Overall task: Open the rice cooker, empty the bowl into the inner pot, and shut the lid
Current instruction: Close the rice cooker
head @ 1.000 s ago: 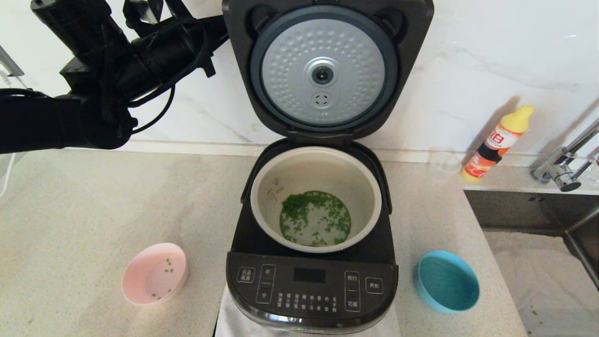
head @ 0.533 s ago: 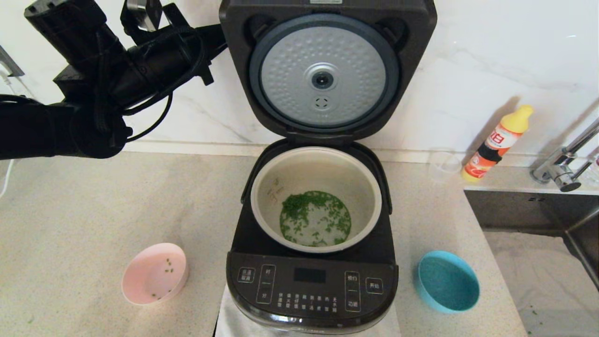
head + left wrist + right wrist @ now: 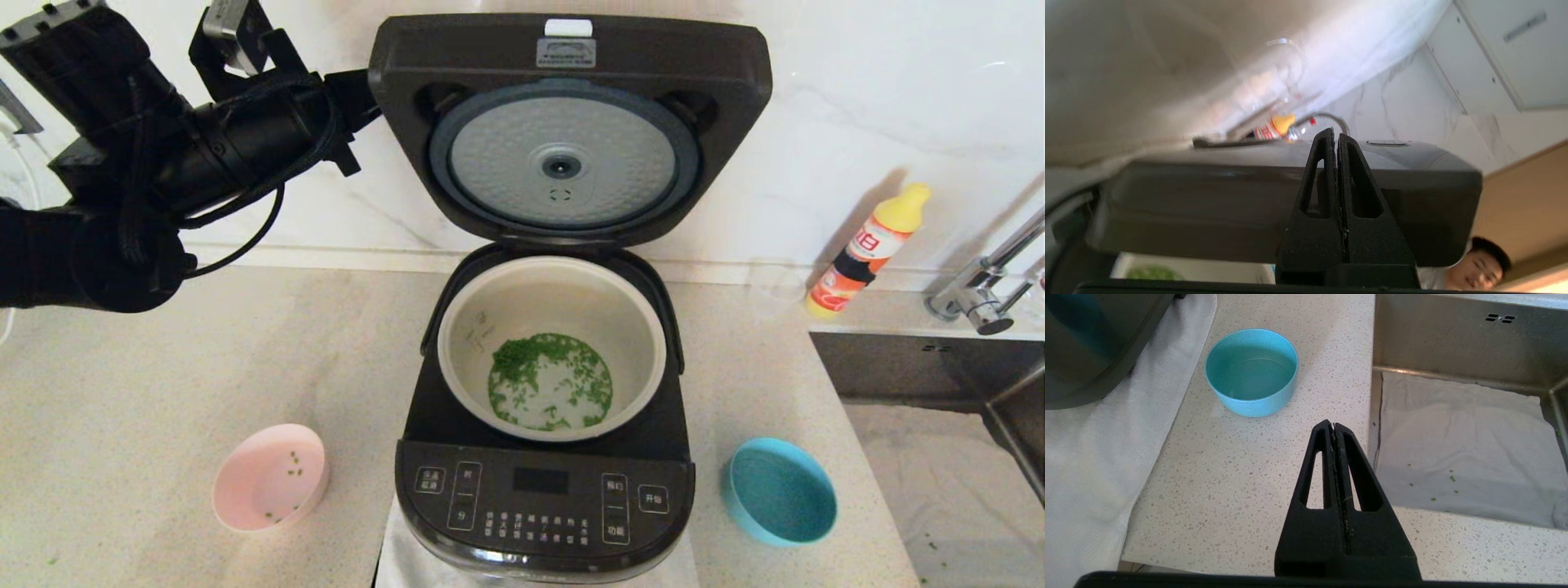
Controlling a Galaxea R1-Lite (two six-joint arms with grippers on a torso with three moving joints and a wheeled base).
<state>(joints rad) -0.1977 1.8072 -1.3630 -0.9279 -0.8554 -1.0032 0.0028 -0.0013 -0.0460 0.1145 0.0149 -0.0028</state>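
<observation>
The black rice cooker (image 3: 543, 498) stands open at the middle of the counter. Its inner pot (image 3: 571, 298) holds green bits (image 3: 551, 380) on the bottom. The lid (image 3: 563, 49) leans forward over the pot, its dimpled silver disc (image 3: 563, 163) facing me. My left arm (image 3: 245, 139) reaches behind the lid's left edge, fingertips hidden there. In the left wrist view my left gripper (image 3: 1336, 136) is shut and empty against the lid's black back (image 3: 1208, 196). The pink bowl (image 3: 269, 478) holds a few green bits. My right gripper (image 3: 1334, 426) is shut, empty, above the counter.
A blue bowl (image 3: 780, 490) (image 3: 1251, 371) sits right of the cooker, ahead of my right gripper. A yellow-capped bottle (image 3: 869, 249), a clear cup (image 3: 774, 284) and a faucet (image 3: 980, 302) stand at the back right. The sink (image 3: 1453, 347) holds a white cloth. A white towel (image 3: 1086, 457) lies under the cooker.
The lid has tipped forward and down over the pot. My left arm has moved down and leftward behind it. Bowls and pot have not moved.
</observation>
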